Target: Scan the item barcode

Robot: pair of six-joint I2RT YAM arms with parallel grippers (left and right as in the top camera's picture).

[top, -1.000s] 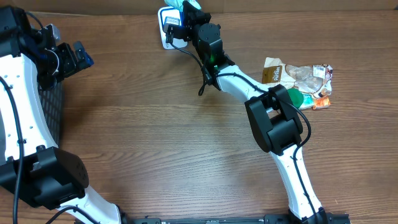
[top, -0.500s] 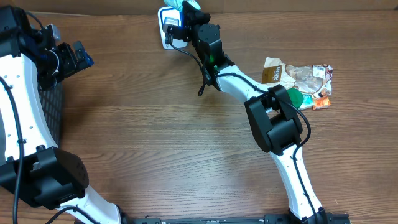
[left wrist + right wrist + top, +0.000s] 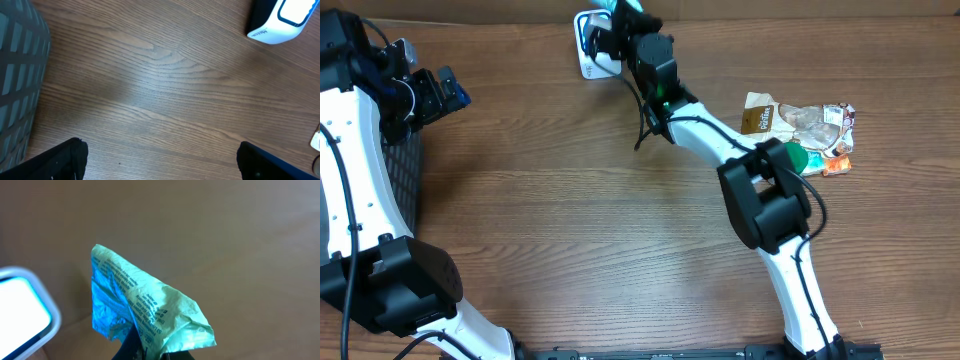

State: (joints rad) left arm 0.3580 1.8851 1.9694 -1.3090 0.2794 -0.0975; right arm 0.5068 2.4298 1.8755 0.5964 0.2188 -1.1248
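Right tool (image 3: pixel 618 20) edged farther out; packet (image 3: pixel 145 307) (crumpled) juts lengthwise beyond it.

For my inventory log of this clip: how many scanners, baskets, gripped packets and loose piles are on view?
Scanner: 1
Mesh basket: 1
Green packet, pinched in the right end effector: 1
Loose packet pile: 1, contents too jumbled to count
Total: 4

Overhead straight down, wrist views close, all perhaps sharing the scanner (image 3: pixel 285 27)
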